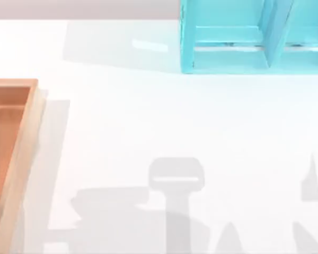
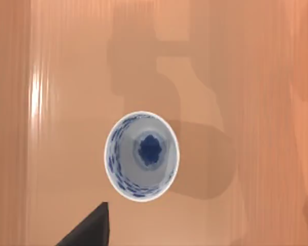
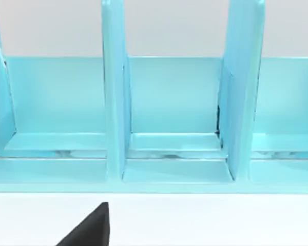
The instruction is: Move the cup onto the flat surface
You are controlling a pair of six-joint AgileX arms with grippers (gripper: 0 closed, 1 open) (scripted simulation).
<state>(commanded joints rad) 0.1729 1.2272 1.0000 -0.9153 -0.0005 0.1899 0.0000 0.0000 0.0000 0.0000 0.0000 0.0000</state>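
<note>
A black fingertip (image 2: 87, 228) of the left gripper sits just beside the upright cup (image 2: 141, 155) on the tray (image 2: 51, 128); its opening I cannot tell.

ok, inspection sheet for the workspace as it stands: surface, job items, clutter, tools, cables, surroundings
Surface: glossy white tabletop, bare in the middle, arm shadows along the near edge.
Job's things: cup upright on the floor of the wooden tray at the table's left, not yet moved.
Clutter: nothing seen.
Tools: left tool above the tray beside the cup, apart from it; right tool over the tabletop, facing the shelf.
Cables: nothing seen.
Surroundings: turquoise shelf unit at the far right, visible compartments empty.
</note>
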